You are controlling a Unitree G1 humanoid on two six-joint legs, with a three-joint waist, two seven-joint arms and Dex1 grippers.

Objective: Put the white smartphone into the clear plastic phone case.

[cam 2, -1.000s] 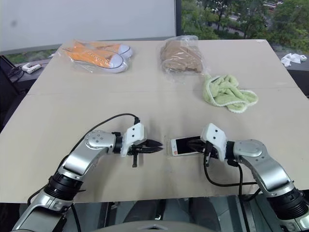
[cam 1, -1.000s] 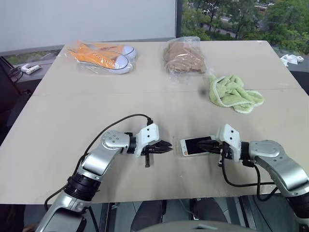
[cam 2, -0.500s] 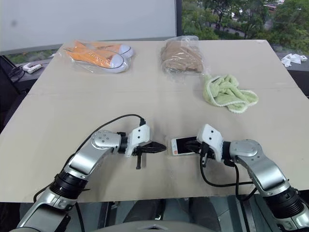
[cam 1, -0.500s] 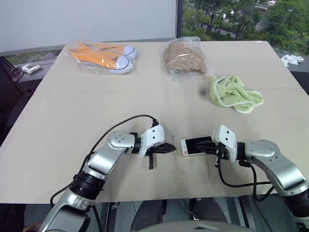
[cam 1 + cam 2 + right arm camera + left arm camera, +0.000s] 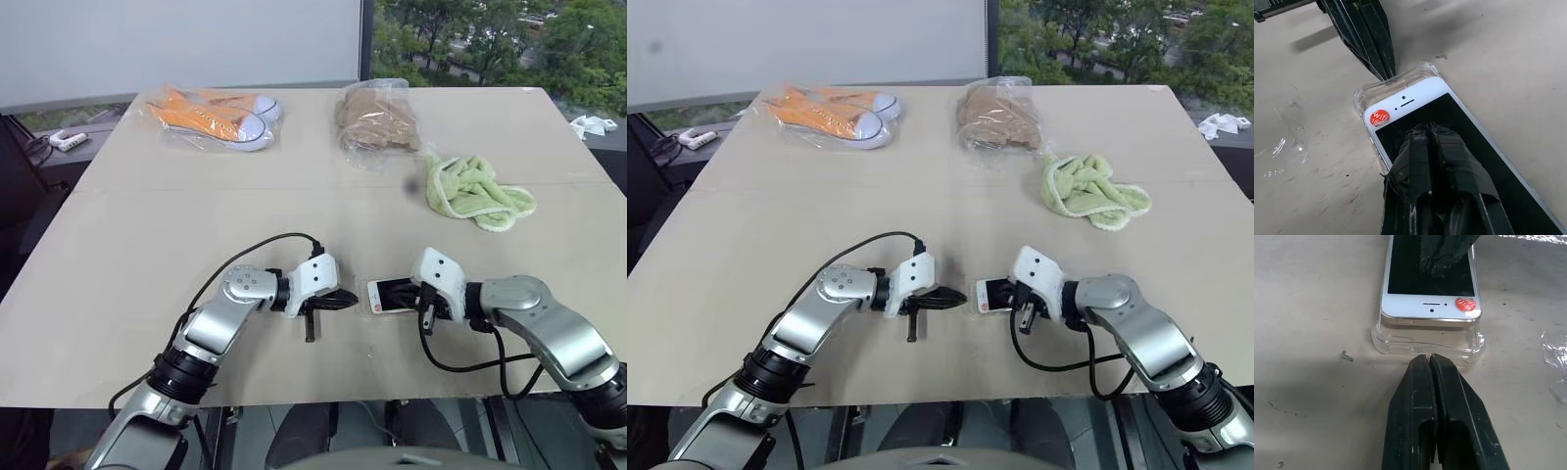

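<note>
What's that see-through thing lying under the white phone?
A clear plastic phone case. Its rounded end juts out past the white smartphone, which lies on top and not yet fully pressed in. The rest of the case is covered by the phone and the right gripper resting on the screen.

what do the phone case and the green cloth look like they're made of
The phone case looks like thin clear plastic, glossy: the table shows through its raised rim and its rounded corners catch highlights. Whether it is soft or hard cannot be told. The green cloth looks like plush, fluffy fabric, likely microfibre or terry: matte, crumpled in soft folds with a paler edge.
</note>
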